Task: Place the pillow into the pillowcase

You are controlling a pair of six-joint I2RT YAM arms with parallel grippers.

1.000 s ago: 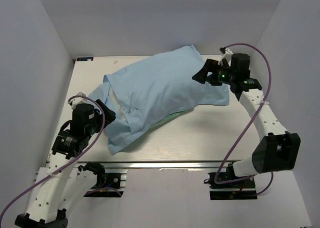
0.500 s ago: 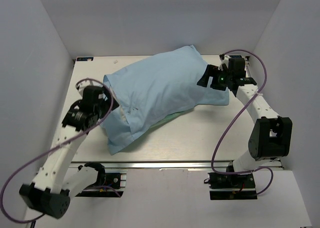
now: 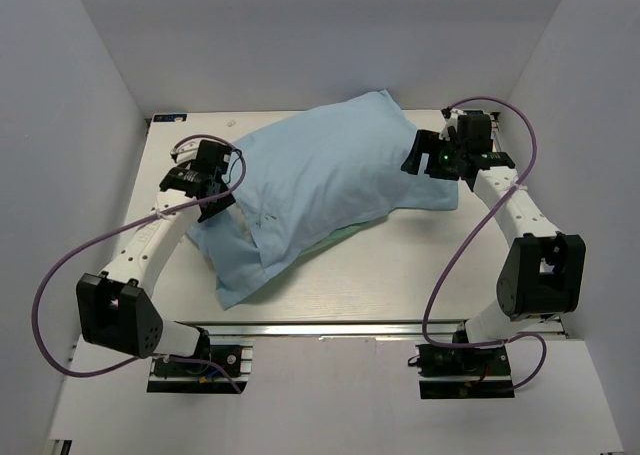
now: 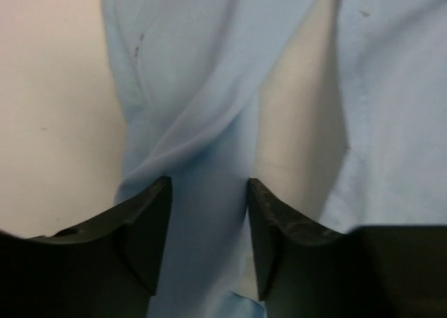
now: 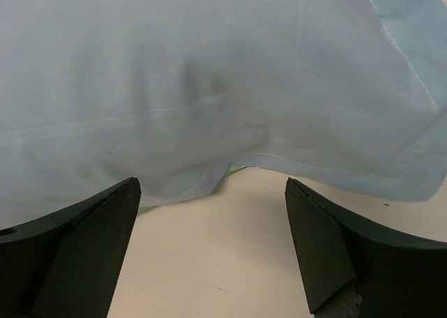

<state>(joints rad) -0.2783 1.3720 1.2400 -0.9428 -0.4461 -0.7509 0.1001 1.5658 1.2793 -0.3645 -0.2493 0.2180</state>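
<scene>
The pillowcase [image 3: 320, 175], plain light blue side up, lies diagonally across the table and bulges with the pillow inside. Its teal face shows only as a sliver along the lower edge [image 3: 335, 237]. In the left wrist view the pillow [image 4: 293, 122] shows as a cream strip in the case's opening. My left gripper [image 3: 225, 197] is at the open left end. It is closing, with a fold of the pillowcase [image 4: 202, 136] between its fingers [image 4: 150, 220]. My right gripper [image 3: 412, 161] is wide open and empty, over the table at the closed right end [image 5: 209, 87].
The pale table [image 3: 400, 265] is boxed in by white walls on the left, back and right. A small black item [image 3: 170, 118] lies at the back left corner. The arm bases stand at the near edge.
My left arm has shifted back a little at the pillowcase's open end. My right gripper has shifted slightly right along the closed end.
</scene>
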